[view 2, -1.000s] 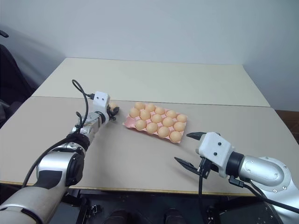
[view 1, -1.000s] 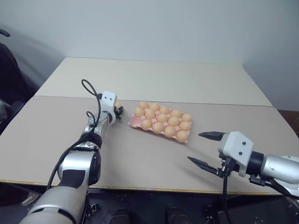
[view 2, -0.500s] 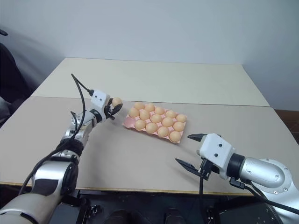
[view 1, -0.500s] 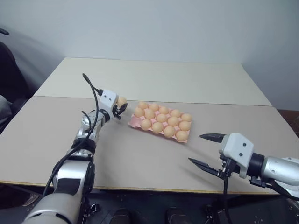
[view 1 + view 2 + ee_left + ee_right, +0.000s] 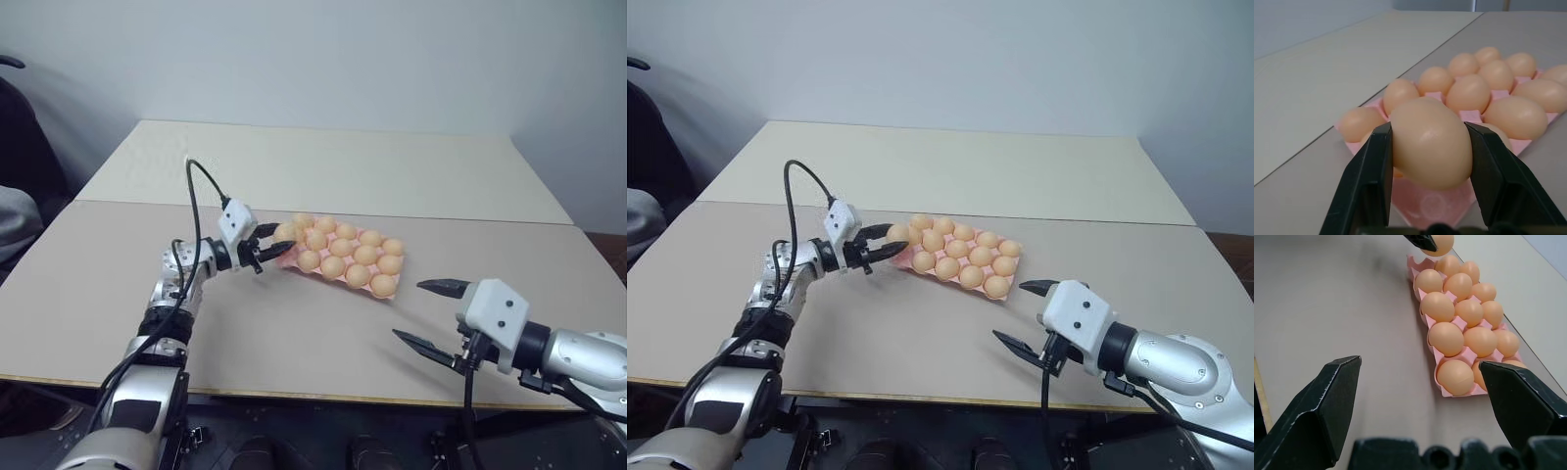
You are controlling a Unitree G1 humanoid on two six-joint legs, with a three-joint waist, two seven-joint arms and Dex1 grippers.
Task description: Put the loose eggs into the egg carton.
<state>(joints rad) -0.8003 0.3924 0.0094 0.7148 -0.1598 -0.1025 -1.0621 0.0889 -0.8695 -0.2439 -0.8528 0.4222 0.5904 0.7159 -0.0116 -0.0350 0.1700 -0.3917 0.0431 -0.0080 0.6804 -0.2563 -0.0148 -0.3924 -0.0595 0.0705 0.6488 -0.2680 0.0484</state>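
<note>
head views: the left claw (image 5: 266,246) grips a loose egg (image 5: 285,234) just over the egg carton (image 5: 340,258)'s near-left corner on the bench (image 5: 294,333); the right claw (image 5: 434,315), wide open, hangs well apart. left wrist view: the egg's short axis spans the fingers (image 5: 1369,186), and the carton lies directly ahead beneath it.

A tan egg (image 5: 1431,142) hangs over the near-full pink egg carton's (image 5: 289,257) left corner, seemingly above its cup.

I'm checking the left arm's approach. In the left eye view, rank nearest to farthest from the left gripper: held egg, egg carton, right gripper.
1. Held egg, between the left gripper's fingers.
2. Egg carton, just beyond it.
3. Right gripper, open, across the table at the near edge.
</note>
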